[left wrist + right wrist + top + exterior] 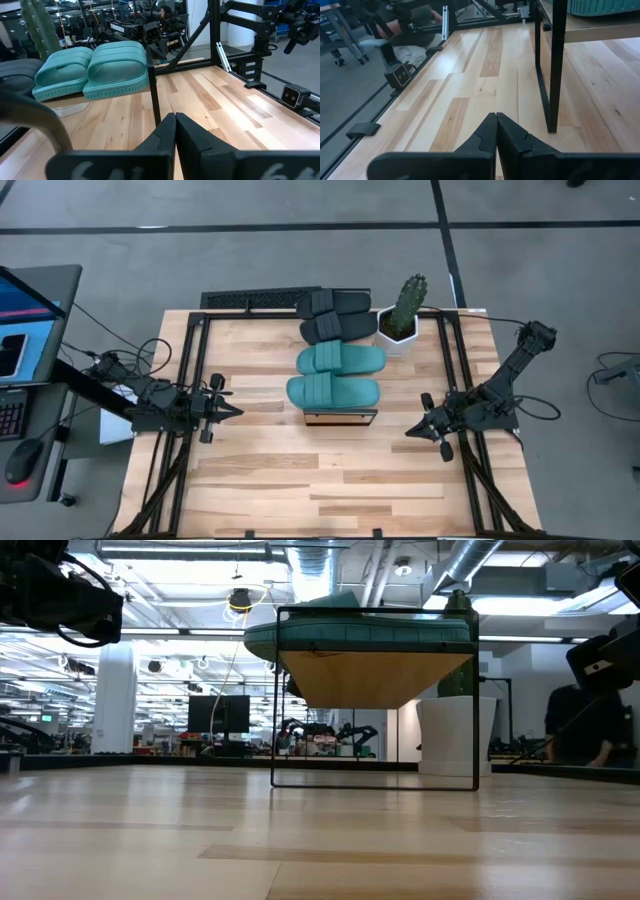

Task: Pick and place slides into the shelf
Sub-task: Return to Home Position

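Two teal slides [340, 359] [333, 391] and two black slides [335, 303] [338, 327] lie side by side across the shelf [340, 417], a narrow light-wood plank on a black frame. The left wrist view shows the teal pair [117, 67] resting sole-down on the plank. My left gripper [236, 411] is shut, well above the table to the shelf's left, pointing at it. My right gripper [410, 432] is shut, to the shelf's right, pointing left toward its near end. Neither touches anything.
A potted cactus in a white pot [402, 320] stands on the table right of the black slides. Black frame rails [190, 380] run along the table's left and right sides. Bare wood [320, 480] lies toward the near edge. A desk with a monitor [25, 330] sits off to the left.
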